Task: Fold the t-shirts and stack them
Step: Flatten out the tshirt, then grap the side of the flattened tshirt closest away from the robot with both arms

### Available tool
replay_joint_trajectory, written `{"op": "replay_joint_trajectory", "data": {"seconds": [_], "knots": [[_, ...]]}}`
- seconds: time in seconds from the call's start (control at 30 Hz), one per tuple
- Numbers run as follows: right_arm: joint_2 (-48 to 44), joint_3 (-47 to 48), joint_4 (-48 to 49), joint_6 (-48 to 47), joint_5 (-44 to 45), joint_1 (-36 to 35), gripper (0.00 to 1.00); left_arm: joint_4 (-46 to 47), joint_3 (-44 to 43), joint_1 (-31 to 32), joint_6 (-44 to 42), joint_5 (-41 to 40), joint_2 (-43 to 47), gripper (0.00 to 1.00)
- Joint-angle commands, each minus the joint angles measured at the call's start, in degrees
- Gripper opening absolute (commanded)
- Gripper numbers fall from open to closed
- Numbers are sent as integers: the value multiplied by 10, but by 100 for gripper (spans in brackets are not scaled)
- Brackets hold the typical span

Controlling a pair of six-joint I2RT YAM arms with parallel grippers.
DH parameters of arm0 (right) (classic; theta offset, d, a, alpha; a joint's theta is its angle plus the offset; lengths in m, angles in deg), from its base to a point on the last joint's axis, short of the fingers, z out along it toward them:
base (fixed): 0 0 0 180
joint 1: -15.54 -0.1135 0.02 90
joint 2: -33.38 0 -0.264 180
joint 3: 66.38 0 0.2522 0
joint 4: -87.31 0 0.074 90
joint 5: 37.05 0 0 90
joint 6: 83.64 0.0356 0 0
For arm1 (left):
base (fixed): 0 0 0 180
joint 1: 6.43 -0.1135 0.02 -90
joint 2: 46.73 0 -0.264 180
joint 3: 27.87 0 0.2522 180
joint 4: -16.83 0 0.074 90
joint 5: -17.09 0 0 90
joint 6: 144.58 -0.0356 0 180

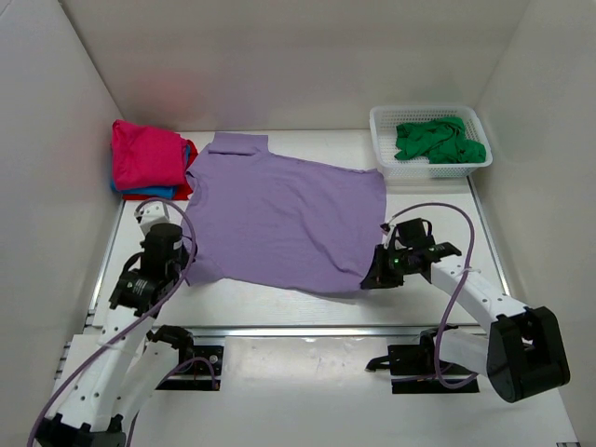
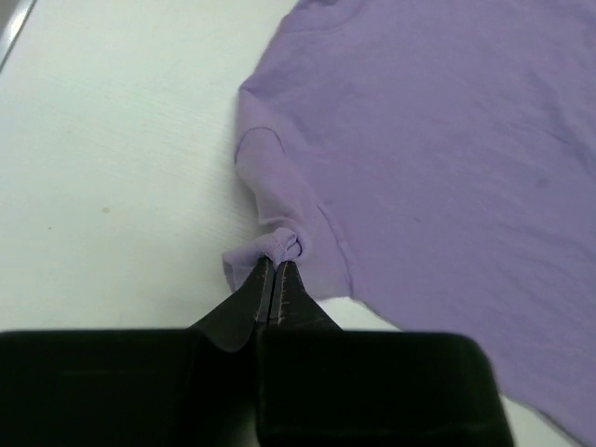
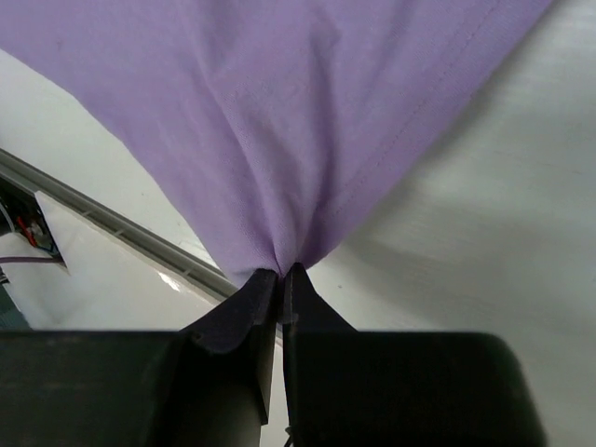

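The lilac t-shirt [image 1: 279, 214] lies spread flat on the white table, collar at the far left. My left gripper [image 1: 183, 264] is shut on a bunched bit of its near left sleeve [image 2: 279, 247]. My right gripper [image 1: 371, 279] is shut on its near right hem corner [image 3: 284, 251], and the cloth fans out from the pinch. A folded stack at the far left has the magenta shirt [image 1: 144, 154] on top, with blue [image 1: 149, 193] and red [image 1: 183, 186] edges under it. The green shirt [image 1: 438, 140] lies crumpled in the basket.
The white lattice basket [image 1: 428, 172] stands at the far right corner. White walls close the left, back and right sides. A metal rail [image 1: 307, 329] runs along the table's near edge, also showing in the right wrist view [image 3: 112, 219].
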Motion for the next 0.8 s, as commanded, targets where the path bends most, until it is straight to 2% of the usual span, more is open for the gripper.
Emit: {"op": "replay_joint_trajectory", "data": {"seconds": [0.0, 0.13, 0.33, 0.77], "knots": [[-13, -14, -12, 12, 5, -9, 0, 28, -15, -27, -15, -34, -36, 0], [-14, -23, -12, 1, -2, 0, 0, 114, -15, -72, -56, -34, -87, 0], [33, 14, -6, -32, -20, 36, 0, 205, -51, -81, -100, -6, -181, 0], [192, 147, -42, -132, -40, 63, 0, 291, -174, -78, -122, 45, -345, 0]]}}
